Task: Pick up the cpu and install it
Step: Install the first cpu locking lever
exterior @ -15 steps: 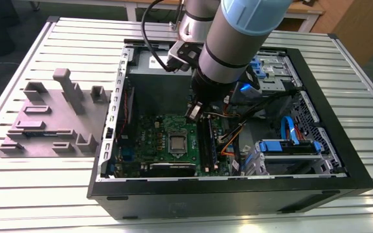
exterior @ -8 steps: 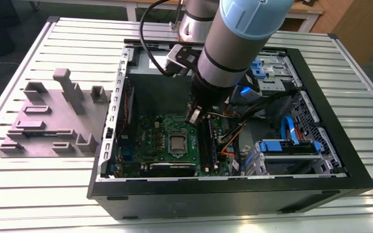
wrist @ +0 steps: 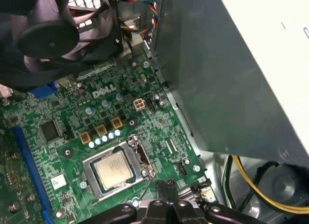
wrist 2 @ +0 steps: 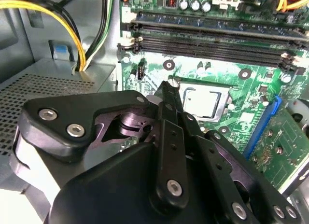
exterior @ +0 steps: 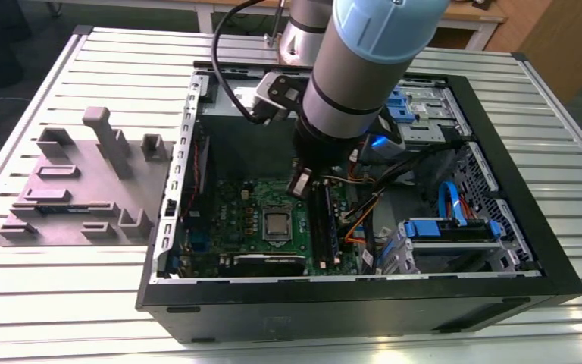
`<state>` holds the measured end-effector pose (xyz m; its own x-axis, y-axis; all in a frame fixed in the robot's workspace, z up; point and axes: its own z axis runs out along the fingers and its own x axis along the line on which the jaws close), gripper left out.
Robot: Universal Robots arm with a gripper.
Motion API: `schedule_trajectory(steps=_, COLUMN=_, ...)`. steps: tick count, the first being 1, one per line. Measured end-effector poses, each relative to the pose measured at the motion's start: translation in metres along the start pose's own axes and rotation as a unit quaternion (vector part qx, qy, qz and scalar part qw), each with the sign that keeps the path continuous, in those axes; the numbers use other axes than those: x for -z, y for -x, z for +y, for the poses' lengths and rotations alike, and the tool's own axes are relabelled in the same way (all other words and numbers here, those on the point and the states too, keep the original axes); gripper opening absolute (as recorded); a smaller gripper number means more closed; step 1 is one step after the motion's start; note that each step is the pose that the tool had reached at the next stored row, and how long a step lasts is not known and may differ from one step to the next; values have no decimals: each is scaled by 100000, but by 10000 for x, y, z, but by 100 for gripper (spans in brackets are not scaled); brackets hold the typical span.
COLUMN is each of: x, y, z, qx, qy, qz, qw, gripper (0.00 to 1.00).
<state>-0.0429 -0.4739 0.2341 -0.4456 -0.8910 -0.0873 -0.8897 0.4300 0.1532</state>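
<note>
The cpu [exterior: 276, 222], a small silver square, lies flat in its socket on the green motherboard [exterior: 233, 203] inside the open computer case. In both wrist views the cpu [wrist 2: 203, 101] [wrist: 114, 168] sits within the metal socket frame. My gripper [exterior: 302, 184] hangs just above the board, a little off the socket toward the memory slots. Its tips [wrist 2: 167, 87] [wrist: 166, 186] are pressed together with nothing between them, close beside the socket's edge and apart from the chip.
Long black memory slots [wrist 2: 212, 38] run beside the socket. A large grey box [wrist: 231, 79] with yellow cables [wrist 2: 82, 40] walls one side, and a black fan [wrist: 48, 31] another. Blue drive brackets [exterior: 453, 227] fill the case's right. A grey fixture block [exterior: 79, 189] lies outside.
</note>
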Motion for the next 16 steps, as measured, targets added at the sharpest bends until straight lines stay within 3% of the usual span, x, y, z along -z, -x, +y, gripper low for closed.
schedule_trajectory(steps=4, x=0, y=-13, z=-2, qx=532, qy=-44, qz=35, qw=99999, gripper=10)
schedule_trajectory(steps=8, x=-5, y=-16, z=-3, qx=3416, qy=199, qz=478, qw=99940, gripper=10)
schedule_trajectory(steps=16, x=-4, y=-17, z=-4, qx=3571, qy=213, qz=505, qw=99935, gripper=10)
